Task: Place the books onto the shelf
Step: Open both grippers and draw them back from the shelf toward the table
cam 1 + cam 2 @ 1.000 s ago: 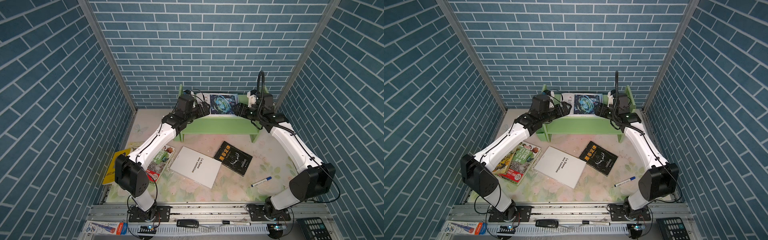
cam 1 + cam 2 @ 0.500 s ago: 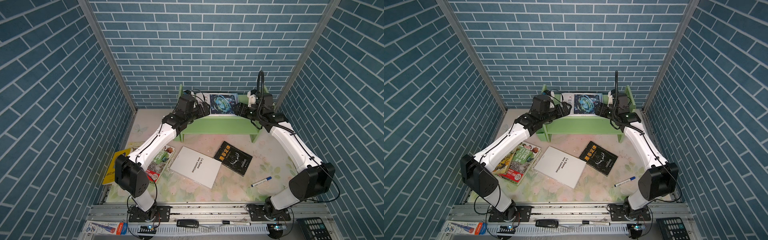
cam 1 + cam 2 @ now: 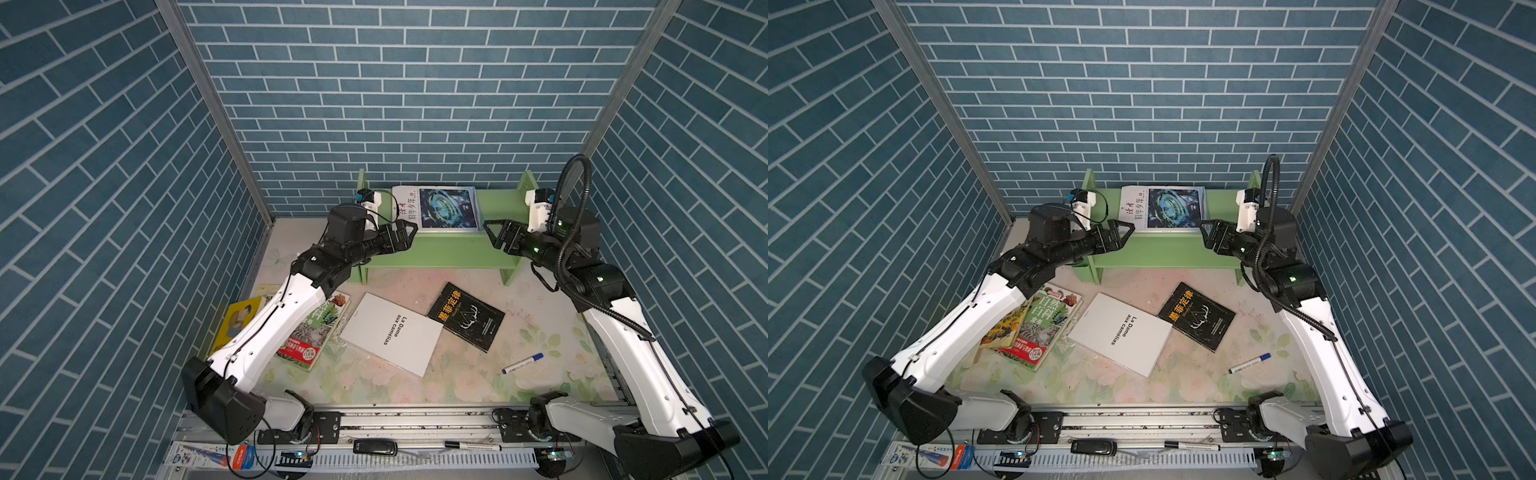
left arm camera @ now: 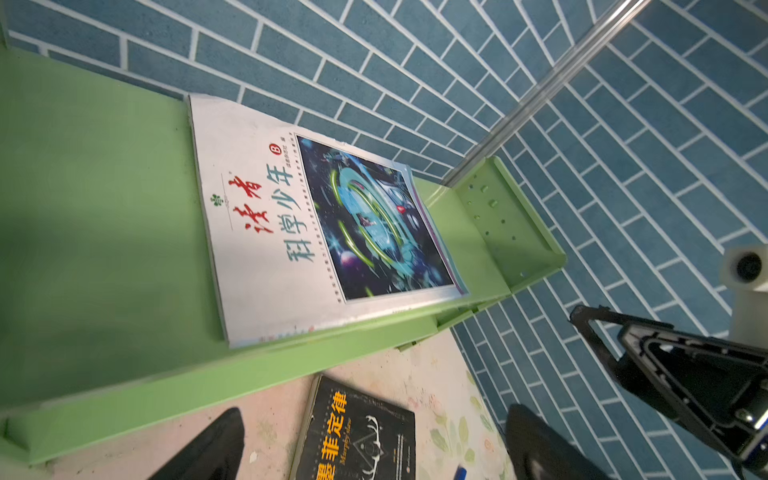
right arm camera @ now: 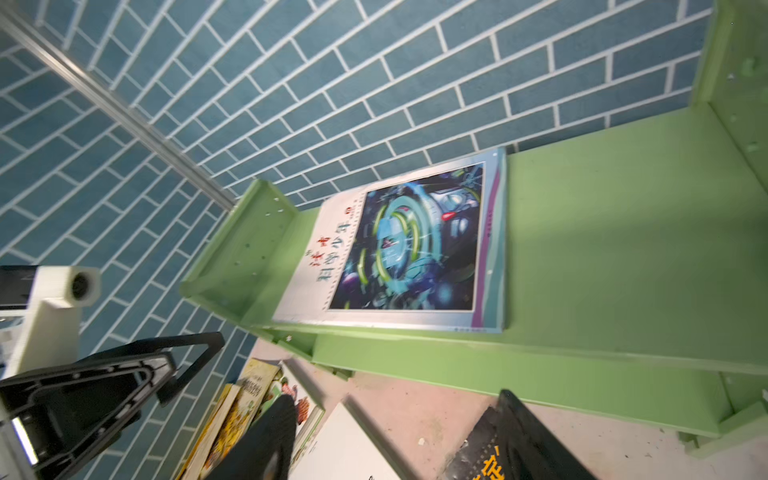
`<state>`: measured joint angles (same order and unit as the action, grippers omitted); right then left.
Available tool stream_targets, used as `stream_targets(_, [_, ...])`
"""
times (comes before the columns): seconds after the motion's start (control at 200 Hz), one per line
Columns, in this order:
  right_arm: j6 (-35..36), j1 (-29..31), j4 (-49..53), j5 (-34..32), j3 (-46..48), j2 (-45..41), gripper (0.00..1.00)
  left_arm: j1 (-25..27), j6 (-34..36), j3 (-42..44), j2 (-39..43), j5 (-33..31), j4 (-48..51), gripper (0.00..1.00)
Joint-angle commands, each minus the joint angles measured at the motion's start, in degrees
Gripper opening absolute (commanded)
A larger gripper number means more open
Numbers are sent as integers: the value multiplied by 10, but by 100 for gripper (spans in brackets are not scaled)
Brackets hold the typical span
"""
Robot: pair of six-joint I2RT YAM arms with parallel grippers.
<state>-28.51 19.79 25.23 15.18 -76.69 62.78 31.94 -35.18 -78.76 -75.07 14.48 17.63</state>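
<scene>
My left arm [image 3: 282, 316] and right arm [image 3: 623, 340] both stretch forward, elbows bent outward, forearms angling in toward each other. My left hand [image 3: 409, 232] points toward my right side, its fingers [image 4: 208, 449] spread fully apart and empty. My right hand [image 3: 492, 232] faces it, well apart from it, fingers [image 5: 266, 440] parted somewhat less, also empty.

Shelf [image 3: 498, 208] bears 1 sci-fi book [image 3: 446, 208]; table [image 3: 457, 382] holds books [image 3: 392, 332], marker [image 3: 522, 363]

White shells and black joints on left arm [image 3: 291, 309] and right arm [image 3: 633, 353]; black left claw [image 3: 410, 237] and right claw [image 3: 490, 235]; ribbed black hose [image 3: 573, 158].
</scene>
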Motion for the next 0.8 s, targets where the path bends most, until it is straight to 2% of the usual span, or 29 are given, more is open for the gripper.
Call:
stream_targets(0.0, [-16,24,8,43,53,-20,76,12,12,74,68,-5,46,100])
stream_targets(0.105, [-51,55,13,14,112,-53,75,14,-6,163,129,-57,101,100])
stream_targets(0.215, [-134,80,-28,-15,211,-93,75,14,-23,253,178,-128,149,100])
stream_targets(0.38, [-260,126,-138,-66,368,-133,74,-6,-18,355,188,-132,124,100])
stream_targets(0.545, [-311,155,-141,-114,423,-100,74,-43,-5,397,138,-124,96,100])
stream_targets(0.705, [-345,175,-186,-110,459,-44,73,-52,8,414,118,-150,77,100])
stream_targets(0.79, [-362,182,-210,-106,472,-6,73,-65,10,426,109,-142,58,100])
